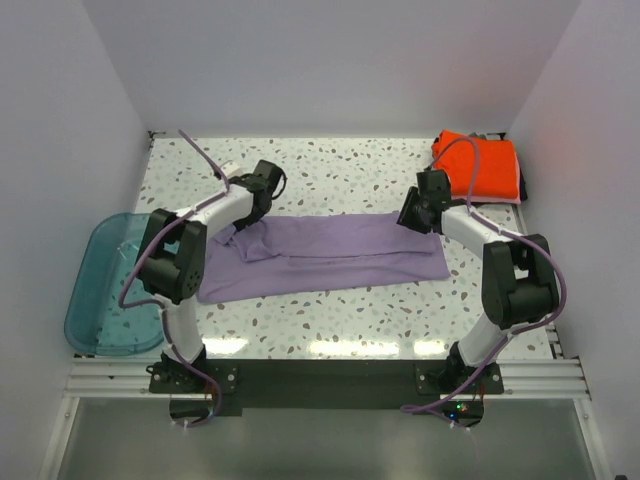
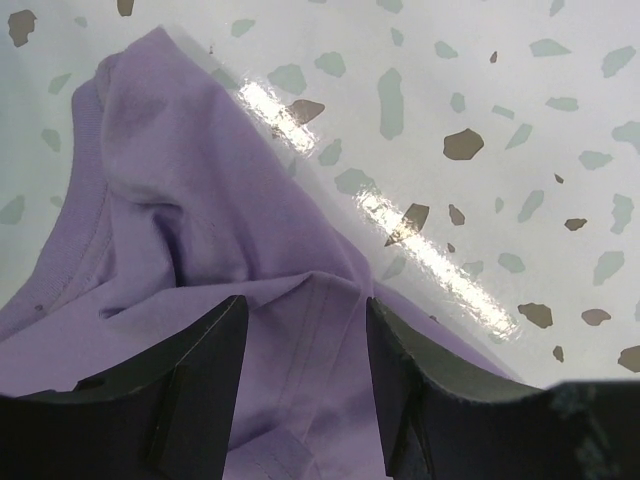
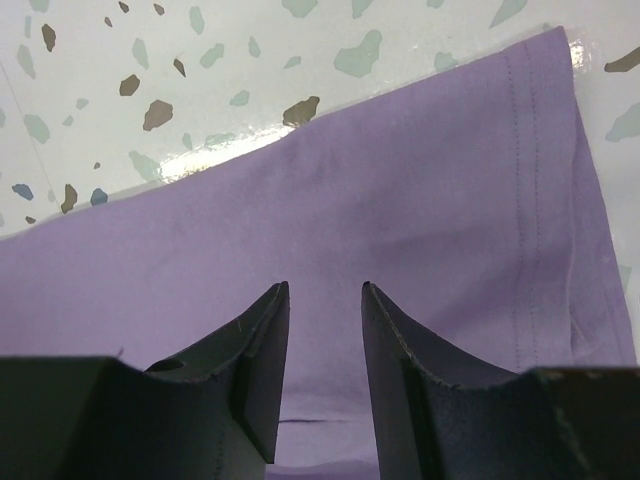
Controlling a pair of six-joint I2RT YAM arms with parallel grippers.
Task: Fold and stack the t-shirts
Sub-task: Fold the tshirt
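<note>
Two arms, two open grippers, one spread tee, one pile, one tub.

1. Lavender t-shirt: folded into a long band, laid left to right across the middle of the speckled table. Neck end at left, rumpled, ribbed collar seen in the left wrist view. Hem end at right, flat, double row of stitching seen in the right wrist view.

2. Orange-red t-shirt: folded, at the far right corner of the table, on top of a small pile. Thin pink edge along the pile's near side, dark cloth along its right side. Well apart from the lavender one.

3. Teal tub: translucent plastic, at the near left, overhanging the table's left edge beside the left arm. Every tee outside it, on the table.

4. Left gripper: above the far left corner of the lavender tee, just right of the collar. Fingers parted, purple cloth showing in the gap, nothing clamped. Contact with the cloth: cannot tell.

5. Right gripper: above the far right corner of the lavender tee, left of the hem. Fingers parted, flat cloth showing between, nothing clamped. Contact with the cloth: cannot tell.
</note>
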